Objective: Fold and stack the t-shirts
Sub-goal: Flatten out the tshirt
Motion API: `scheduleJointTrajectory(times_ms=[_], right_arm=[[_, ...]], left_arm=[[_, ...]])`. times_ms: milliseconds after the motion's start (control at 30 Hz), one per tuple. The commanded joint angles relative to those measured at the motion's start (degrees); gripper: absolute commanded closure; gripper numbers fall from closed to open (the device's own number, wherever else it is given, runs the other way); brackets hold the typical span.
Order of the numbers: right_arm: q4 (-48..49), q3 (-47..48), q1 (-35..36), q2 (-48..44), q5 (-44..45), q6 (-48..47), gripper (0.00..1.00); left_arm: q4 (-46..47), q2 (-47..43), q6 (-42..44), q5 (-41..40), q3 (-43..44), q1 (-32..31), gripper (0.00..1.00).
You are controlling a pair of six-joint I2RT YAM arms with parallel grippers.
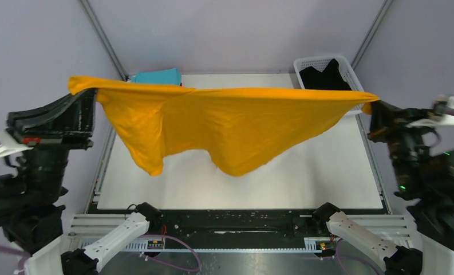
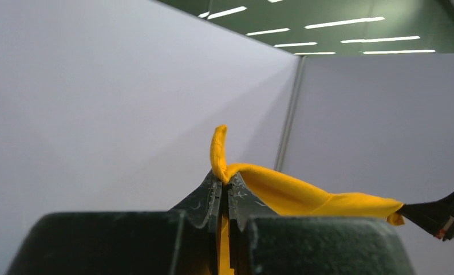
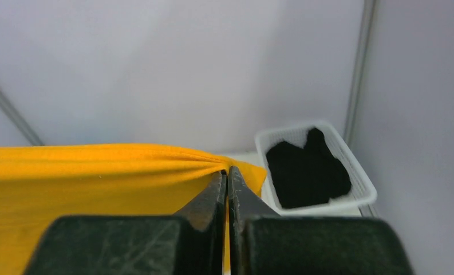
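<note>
The left end effector (image 2: 224,184) is clamped tight on one corner of the orange-yellow t-shirt (image 1: 224,123), which hangs stretched in the air above the surface (image 1: 304,177), its middle sagging in soft, light folds; cloth this limp probably needs holds at its corners to lie flat. Behind it, a turquoise t-shirt (image 1: 158,76) lies at the far edge and a black t-shirt (image 1: 326,77) fills the basket (image 1: 319,57), both apart from the drape. The right end effector (image 3: 225,175) pinches the opposite corner, jaws closed.
</note>
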Motion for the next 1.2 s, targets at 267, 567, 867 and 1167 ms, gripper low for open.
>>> scheduleJointTrajectory(times_ms=[267,567,867,1167], right_arm=[[-3.64,12.31,0.13,-0.81,-7.82,-6.21,1.00],[6.75,-6.31,0.12,-1.52,11.23,-7.02,1.00],[23.18,-36.66,-4.44,10.87,18.09,3.44,1.00],[41.11,-40.15,-14.97,40.23,-6.47,9.63,0.99]], left_arm=[[-2.73,7.74,4.79,9.10,16.43,0.14,1.00],[4.89,12.37,11.41,-14.02,-1.15,0.13,1.00],[10.59,36.97,6.86,-15.68,-17.88,9.20,1.00],[15.06,65.45,3.23,-6.47,-11.81,13.95,1.00]])
